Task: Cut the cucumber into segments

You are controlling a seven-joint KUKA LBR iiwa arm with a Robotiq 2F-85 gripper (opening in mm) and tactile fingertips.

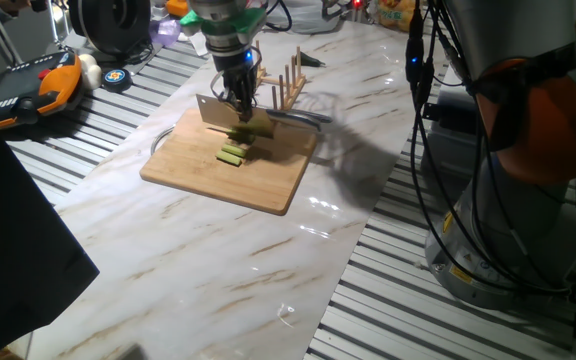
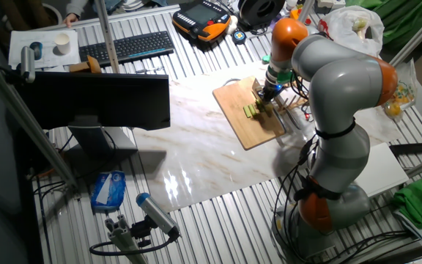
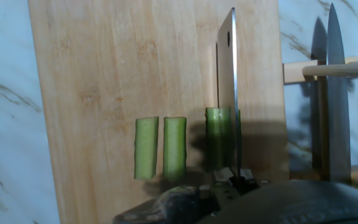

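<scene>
Two cut segments (image 3: 146,148) (image 3: 174,148), pale green with dark skin edges, lie side by side on the wooden board (image 3: 104,62). To their right is the remaining cucumber (image 3: 214,137), with the cleaver blade (image 3: 229,93) standing on edge in it near its right side. My gripper (image 3: 232,183) is shut on the top edge of the cleaver's blade at the bottom of the hand view. From the fixed view, the gripper (image 1: 238,100) hangs over the board (image 1: 218,180), the blade (image 1: 220,112) down at the cucumber (image 1: 251,135) and the segments (image 1: 232,153) in front. In the other fixed view the gripper (image 2: 269,92) is over the board (image 2: 244,121).
A wooden rack (image 1: 286,85) stands just behind the board, and a second knife (image 3: 335,93) rests in it. An orange pendant (image 1: 48,85) lies at the far left. The robot base (image 1: 508,150) fills the right side. A keyboard (image 2: 127,48) and monitor (image 2: 97,99) sit on the table.
</scene>
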